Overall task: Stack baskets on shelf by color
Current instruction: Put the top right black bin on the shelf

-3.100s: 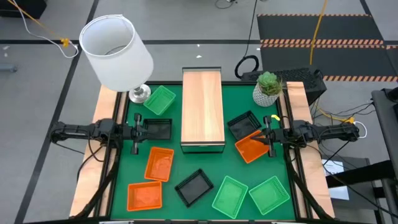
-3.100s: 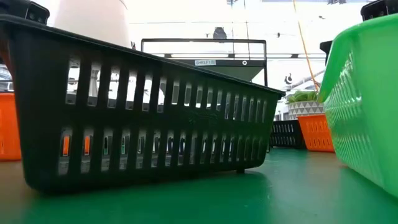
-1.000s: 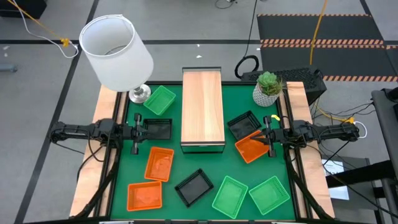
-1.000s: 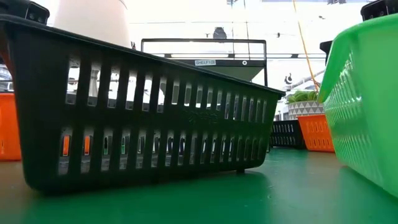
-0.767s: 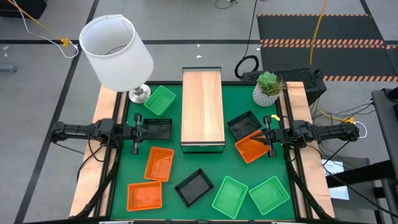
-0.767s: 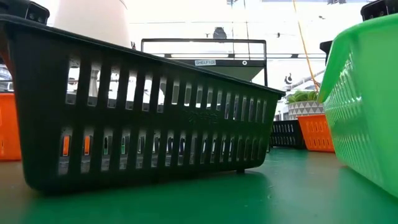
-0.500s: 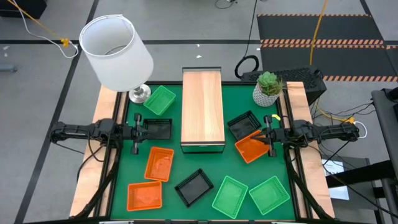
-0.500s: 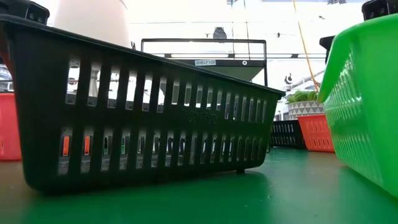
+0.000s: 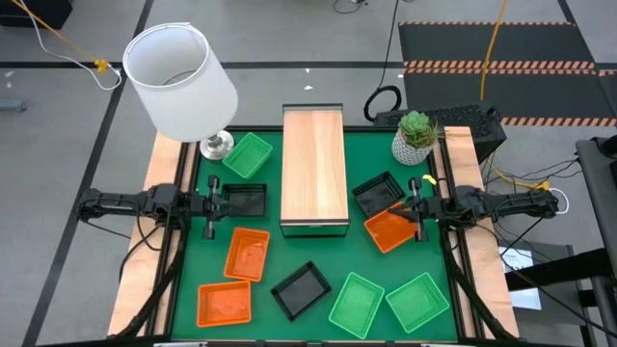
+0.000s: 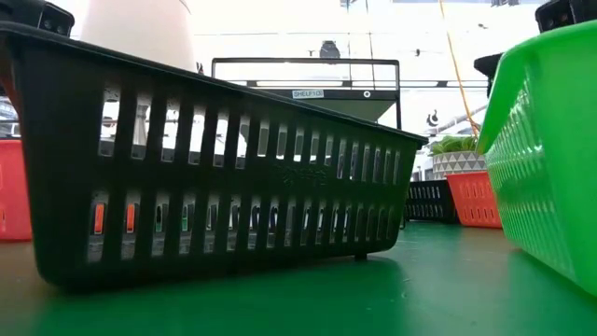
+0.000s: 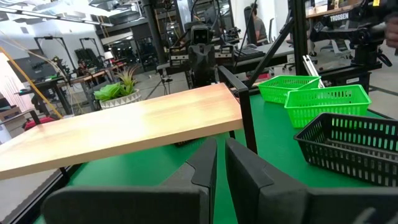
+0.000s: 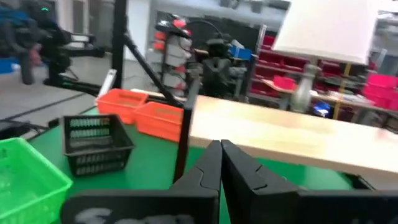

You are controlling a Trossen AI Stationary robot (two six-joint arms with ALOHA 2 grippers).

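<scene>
Both grippers closed, empty: left gripper [image 9: 211,204] over black basket [image 9: 245,200], right gripper [image 9: 417,206] over orange basket [image 9: 389,229]; lamp [image 9: 181,79], plant [image 9: 415,136] flank shelf [image 9: 314,170].

- The right gripper [image 9: 417,214] sits slightly nearer the table's middle than a second ago, over the orange basket [image 9: 390,230] beside the shelf [image 9: 314,170].
- In the low view, the dark arm parts at the upper right corner [image 10: 563,13] show a little more than before.
</scene>
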